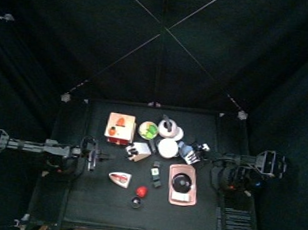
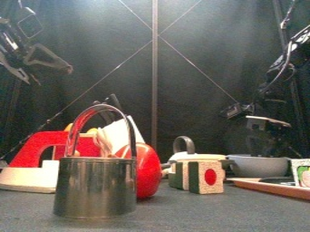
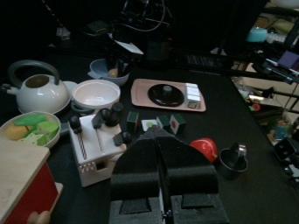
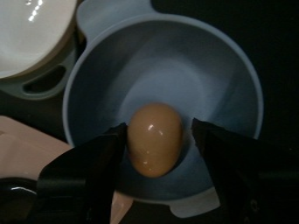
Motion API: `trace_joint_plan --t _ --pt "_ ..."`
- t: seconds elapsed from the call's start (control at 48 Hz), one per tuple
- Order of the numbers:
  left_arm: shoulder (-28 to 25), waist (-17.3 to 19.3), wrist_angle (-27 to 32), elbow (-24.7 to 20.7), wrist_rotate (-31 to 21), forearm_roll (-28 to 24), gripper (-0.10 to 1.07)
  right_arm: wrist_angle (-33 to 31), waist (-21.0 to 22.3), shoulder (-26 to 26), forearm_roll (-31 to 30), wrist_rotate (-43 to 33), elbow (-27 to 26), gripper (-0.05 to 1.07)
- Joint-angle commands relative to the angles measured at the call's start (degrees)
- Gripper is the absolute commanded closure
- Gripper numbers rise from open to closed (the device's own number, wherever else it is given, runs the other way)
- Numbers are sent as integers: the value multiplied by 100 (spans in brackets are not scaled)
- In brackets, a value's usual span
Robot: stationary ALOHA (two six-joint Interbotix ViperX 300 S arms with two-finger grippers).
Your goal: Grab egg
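Observation:
The egg [image 4: 156, 140] is tan and lies on the floor of a grey-blue bowl [image 4: 205, 66], seen from close above in the right wrist view. My right gripper [image 4: 160, 147] is open and lowered into the bowl, one black jaw on each side of the egg with a small gap on both sides. The same bowl [image 1: 191, 150] sits at the table's right of centre, with the right gripper [image 1: 202, 151] over it. In the front view the bowl's wall [image 2: 258, 165] hides the egg. My left gripper [image 3: 165, 179] rests shut at the table's left side, holding nothing.
A white bowl [image 4: 30, 39] touches the grey-blue bowl's rim. Nearby are a white kettle [image 1: 169, 127], green plate [image 1: 148, 130], white rack [image 1: 139, 151], pink tray [image 1: 181, 183], red ball [image 1: 140, 191], patterned cube [image 2: 200, 174] and metal cup [image 2: 94, 186].

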State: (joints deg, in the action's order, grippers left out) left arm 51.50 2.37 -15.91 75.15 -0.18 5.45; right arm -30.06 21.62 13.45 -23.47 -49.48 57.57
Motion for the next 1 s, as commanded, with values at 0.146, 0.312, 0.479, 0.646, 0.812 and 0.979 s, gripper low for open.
trace_joint_plan --t 0.146,0.312,0.479,0.646,0.812,0.979 --pt "-35 9 -26 -70 18 0 97 18 70 26 -18 0 -123 14" --pt "-26 9 -18 -62 18 0 97 -79 53 44 149 -26 -202 17" --pt "-35 18 -26 -62 18 0 98 -527 53 44 439 -79 -448 17" --pt "-35 18 -26 -62 18 9 97 -1055 53 44 738 -255 -729 16" --pt "-35 9 -26 -44 18 9 97 -1292 53 62 835 -563 -835 14" --pt "-35 9 -26 -44 18 9 98 -1468 35 220 738 -1081 -835 9"
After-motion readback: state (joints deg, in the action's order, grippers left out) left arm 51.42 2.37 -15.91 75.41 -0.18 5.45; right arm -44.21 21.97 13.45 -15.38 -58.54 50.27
